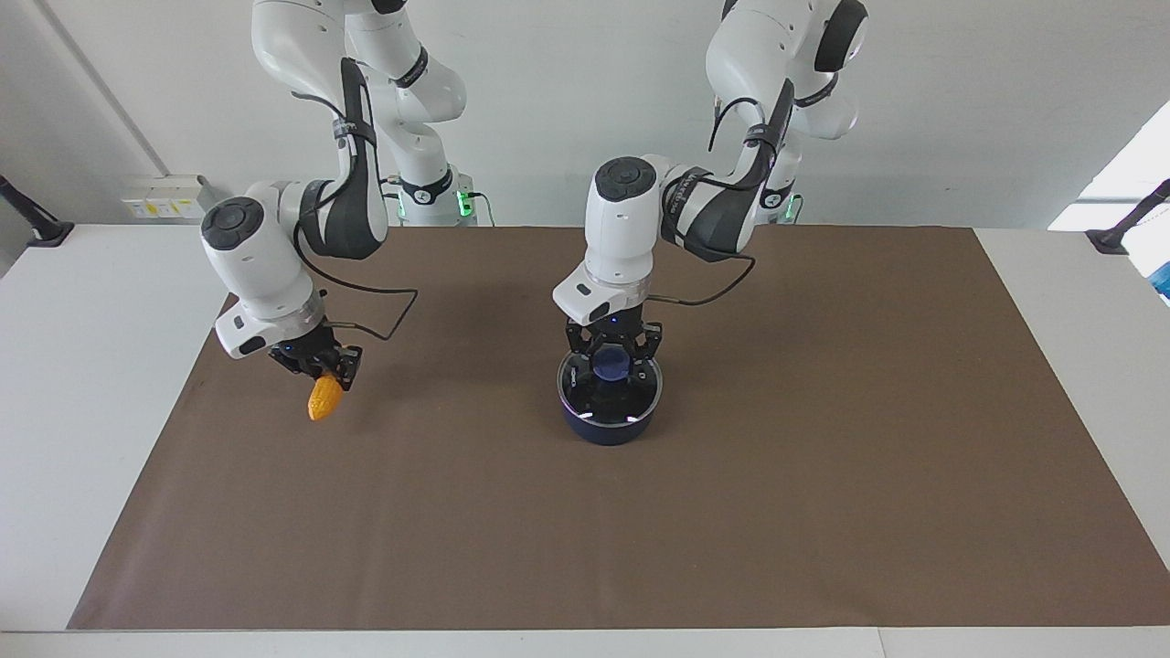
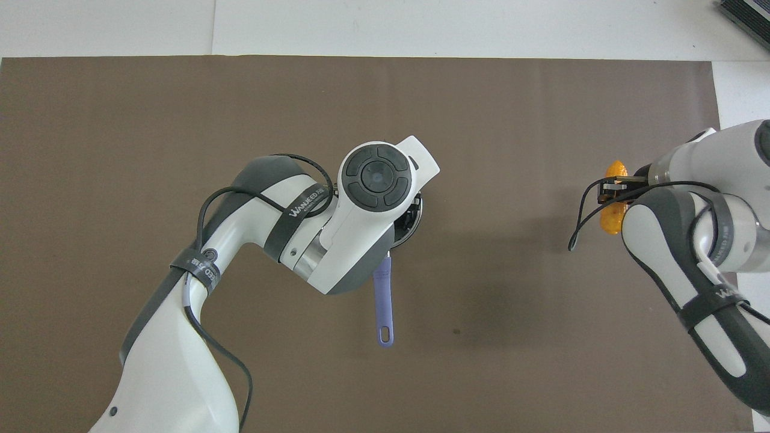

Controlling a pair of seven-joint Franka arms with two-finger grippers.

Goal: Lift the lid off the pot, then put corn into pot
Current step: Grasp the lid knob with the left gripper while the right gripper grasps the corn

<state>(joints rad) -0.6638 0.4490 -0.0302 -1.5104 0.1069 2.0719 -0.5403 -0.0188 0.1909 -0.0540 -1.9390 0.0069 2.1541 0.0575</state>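
The left claw (image 1: 613, 358) is down on the lid (image 1: 611, 393), its fingers closed in around the blue knob (image 1: 611, 366). The lid sits on the pot (image 1: 607, 426) at the middle of the brown mat (image 1: 823, 475), and the pot's handle (image 2: 383, 304) points toward the robots. The right claw (image 1: 322, 369) grips the corn (image 1: 324, 397) around its middle, held level, raised clear of the surface (image 1: 91, 366) over the mat's edge at the right arm's end, well apart from the pot.
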